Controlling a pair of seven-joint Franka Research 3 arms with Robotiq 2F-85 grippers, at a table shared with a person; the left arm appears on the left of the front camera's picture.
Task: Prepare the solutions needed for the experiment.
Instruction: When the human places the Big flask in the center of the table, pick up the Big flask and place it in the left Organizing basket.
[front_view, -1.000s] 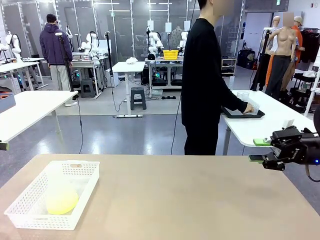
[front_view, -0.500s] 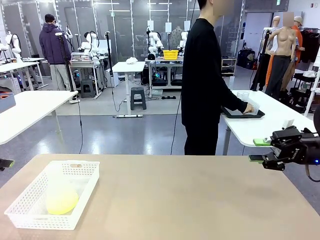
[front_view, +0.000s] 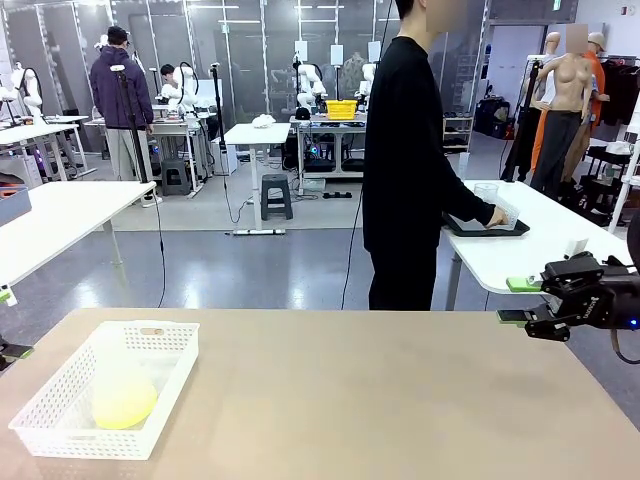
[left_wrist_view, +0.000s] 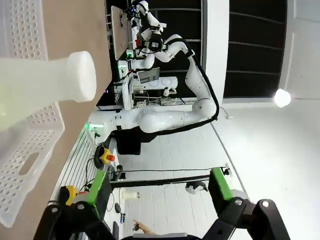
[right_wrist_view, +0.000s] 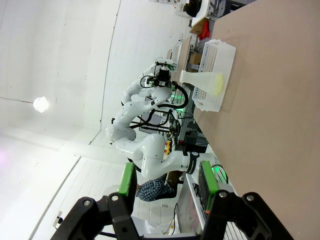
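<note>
Lying tilted in the basket (front_view: 60, 410) so its solution (front_view: 124, 402) is pooled low, the flask (right_wrist_view: 200, 78) is approached by the empty, open left gripper (left_wrist_view: 157, 187).

Desk (front_view: 380, 400): matt, smooth tan top with no gloss; basket (front_view: 60, 425): white perforated plastic holding a frosted, translucent whitish flask (front_view: 115, 375) whose shallow pale yellow-green solutions (front_view: 124, 404) glow through the wall. Right gripper (front_view: 525, 300): matt black body whose fingers carry flat green pads (front_view: 523, 284), the same finish seen on the left gripper (left_wrist_view: 159, 187) with its green-faced fingers (left_wrist_view: 99, 187). Floor (front_view: 250, 270): glossy grey, mirroring the ceiling lights; the person's top (front_view: 405, 150) is matt black cloth.
</note>
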